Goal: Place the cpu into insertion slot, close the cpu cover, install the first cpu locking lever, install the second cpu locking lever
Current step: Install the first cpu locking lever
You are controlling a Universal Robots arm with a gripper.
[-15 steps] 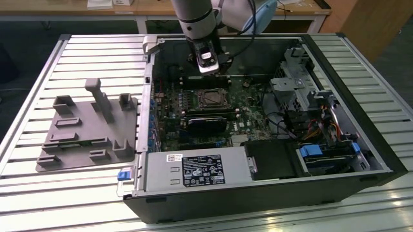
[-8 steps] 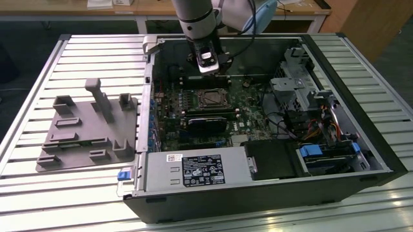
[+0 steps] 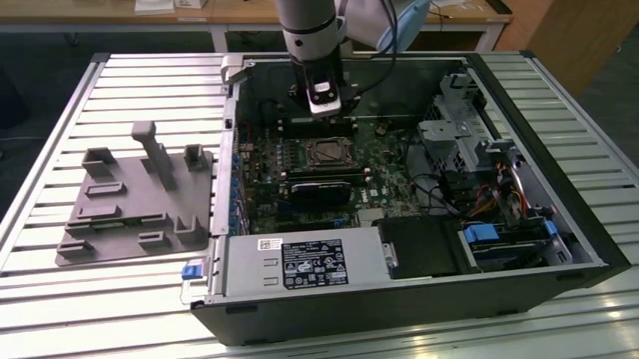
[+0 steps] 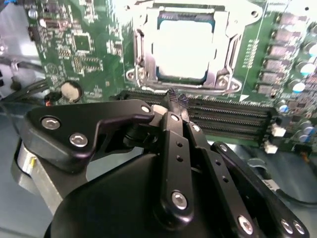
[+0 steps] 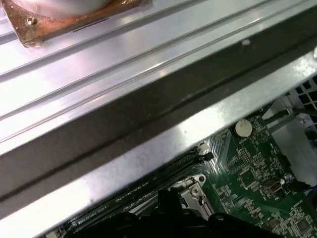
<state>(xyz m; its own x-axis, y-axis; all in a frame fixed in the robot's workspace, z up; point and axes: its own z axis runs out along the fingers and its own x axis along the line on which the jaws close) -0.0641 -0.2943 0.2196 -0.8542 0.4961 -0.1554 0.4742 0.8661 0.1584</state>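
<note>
one arm hangs over the open case (image 3: pixel 399 318), its gripper (image 3: pixel 325 112) low by the memory slots (image 4: pixel 233 116), right beside the socket. in the second wrist view the fingertips (image 4: pixel 172 95) are pinched together, with nothing between them that i can see. the cpu (image 4: pixel 182 44) lies flat in the slot (image 4: pixel 133 74), silver face up. the cover (image 4: pixel 222 49) lies down around it, its window framing the chip. a coin battery (image 4: pixel 72 90) sits on the green board (image 4: pixel 89 49). on the table (image 3: pixel 60 299), a grey fixture (image 3: pixel 135 202) lies at the exterior view's left of the case.
</note>
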